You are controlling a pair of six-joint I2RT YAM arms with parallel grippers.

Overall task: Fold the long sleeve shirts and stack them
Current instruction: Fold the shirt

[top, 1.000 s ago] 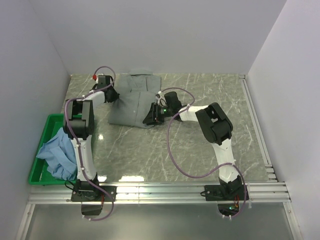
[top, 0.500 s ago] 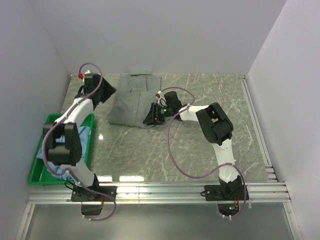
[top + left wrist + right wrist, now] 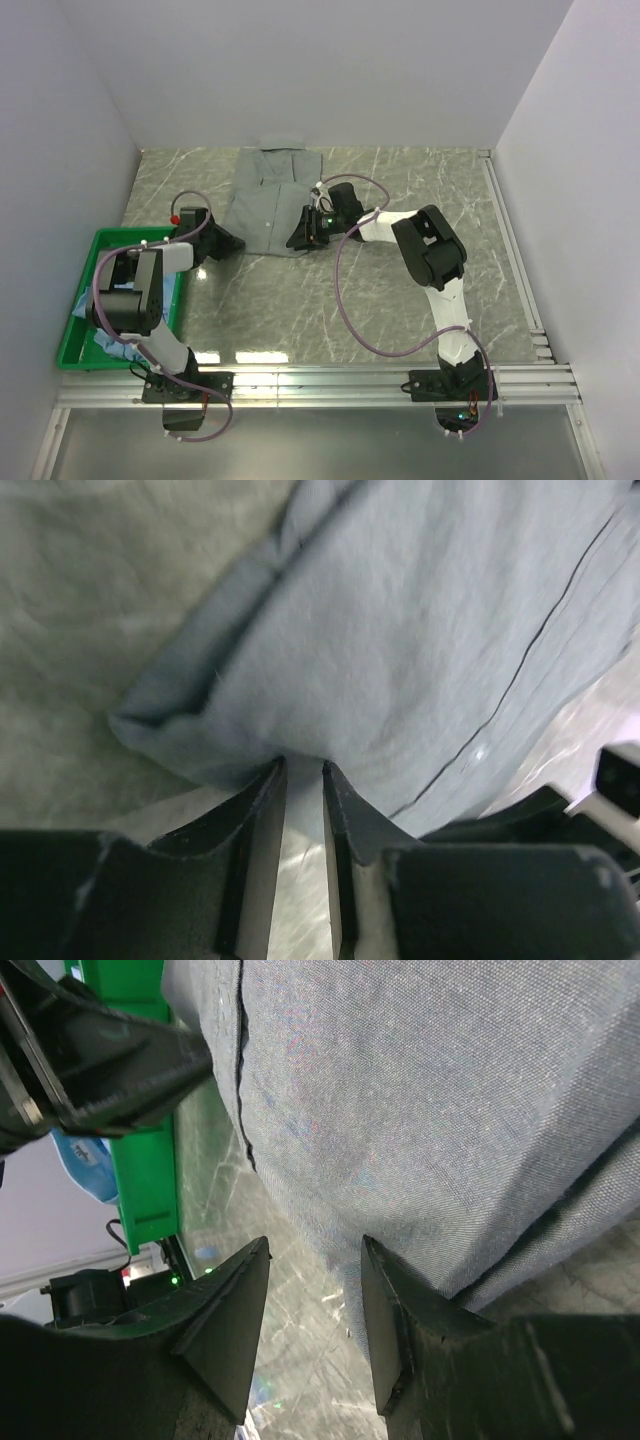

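The grey-green long sleeve shirt (image 3: 268, 200) lies folded at the back middle of the table, collar to the rear. My left gripper (image 3: 226, 242) is at its near left corner; in the left wrist view the gripper (image 3: 303, 765) has a narrow gap between its jaws, with the shirt's folded corner (image 3: 400, 630) right at the tips. My right gripper (image 3: 300, 236) is at the near right edge, open; in the right wrist view the gripper (image 3: 315, 1243) stands over the shirt's edge (image 3: 420, 1090). The light blue shirt (image 3: 88, 302) lies crumpled in the bin, mostly hidden by my left arm.
A green plastic bin (image 3: 72, 352) stands at the table's left edge and also shows in the right wrist view (image 3: 140, 1160). Metal rails run along the right side (image 3: 510, 250) and the front (image 3: 320, 385). Walls close in the left, back and right.
My left arm lifted off the shirt's far left edge, swung up, then came down to the near left corner. The right arm has not moved.
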